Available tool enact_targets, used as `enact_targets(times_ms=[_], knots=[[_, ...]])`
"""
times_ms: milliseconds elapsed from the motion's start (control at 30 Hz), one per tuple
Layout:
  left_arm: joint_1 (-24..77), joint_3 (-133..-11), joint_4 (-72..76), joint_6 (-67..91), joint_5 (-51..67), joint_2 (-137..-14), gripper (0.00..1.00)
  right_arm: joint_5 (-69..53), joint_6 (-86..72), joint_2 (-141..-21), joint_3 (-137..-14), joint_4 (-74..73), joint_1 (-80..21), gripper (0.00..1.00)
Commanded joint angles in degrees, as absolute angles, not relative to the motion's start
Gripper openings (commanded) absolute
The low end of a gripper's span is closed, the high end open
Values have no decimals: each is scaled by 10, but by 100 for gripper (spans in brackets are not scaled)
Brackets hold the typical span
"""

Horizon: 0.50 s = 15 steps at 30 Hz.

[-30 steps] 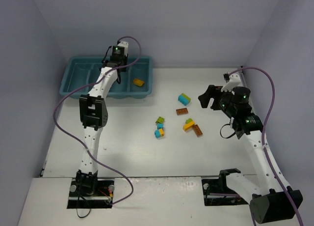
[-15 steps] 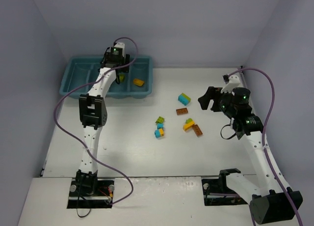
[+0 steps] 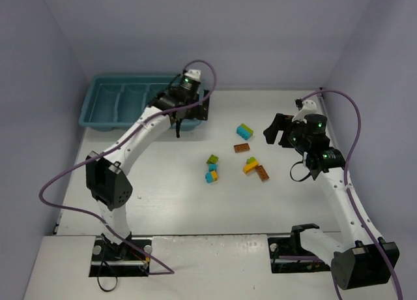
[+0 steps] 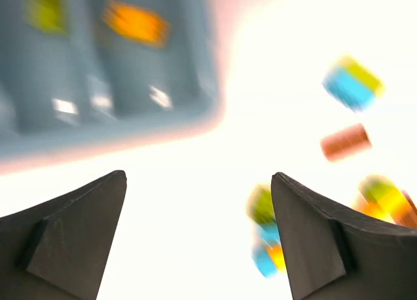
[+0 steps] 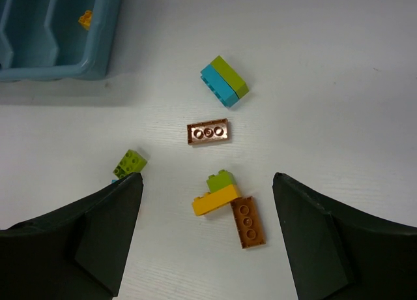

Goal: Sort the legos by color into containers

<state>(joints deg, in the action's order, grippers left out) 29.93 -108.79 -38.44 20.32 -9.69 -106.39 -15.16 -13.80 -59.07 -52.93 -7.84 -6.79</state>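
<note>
Swinging away from the middle of the tray (image 3: 98, 111), where it hovered a second ago, the left arm now reaches over the tray's right end. The left gripper (image 3: 177, 125) hangs at that end's near corner, at about 11 o'clock on the table (image 3: 163, 202). The right arm has hardly shifted.

The left wrist view is smeared by motion. It still shows the left fingers (image 4: 71, 241) spread wide with nothing between them. At 11 o'clock in that view an orange brick (image 4: 133, 23) lies in the tray's end compartment. A lime blur (image 4: 45, 6) sits in the compartment next to it.

The right gripper (image 3: 277, 130) hovers at 3 o'clock of the loose legos, near them but apart. Its jaws stand wide and hold nothing. The right wrist view looks down between them at bricks lying on the table.

The loose bricks lie near the table's centre, well apart from the tray:
- A teal-and-lime brick (image 3: 245, 131) is at 12 o'clock of the group.
- A brown brick (image 3: 242, 148) lies just beside it at 6 o'clock.
- A yellow brick (image 3: 250, 167) carries a small green piece (image 5: 220, 180) on top.
- A second brown brick (image 3: 262, 173) touches the yellow brick at 4 o'clock.
- A small lime brick (image 3: 212, 160) lies at 9 o'clock of the group.
- A teal-and-yellow cluster (image 3: 210, 176) lies just beside the small lime brick at 6 o'clock.
</note>
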Motion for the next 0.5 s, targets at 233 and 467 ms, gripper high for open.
enact_targets(times_ms=[233,467], knots=[[428,-1033,-469,388,-100,-1120,87,-116,-187,-570,-509,-50,-67,78],[449,-1027,-485,453,-96,-1174,79,-133,-201,-554,-491,-50,-67,79]])
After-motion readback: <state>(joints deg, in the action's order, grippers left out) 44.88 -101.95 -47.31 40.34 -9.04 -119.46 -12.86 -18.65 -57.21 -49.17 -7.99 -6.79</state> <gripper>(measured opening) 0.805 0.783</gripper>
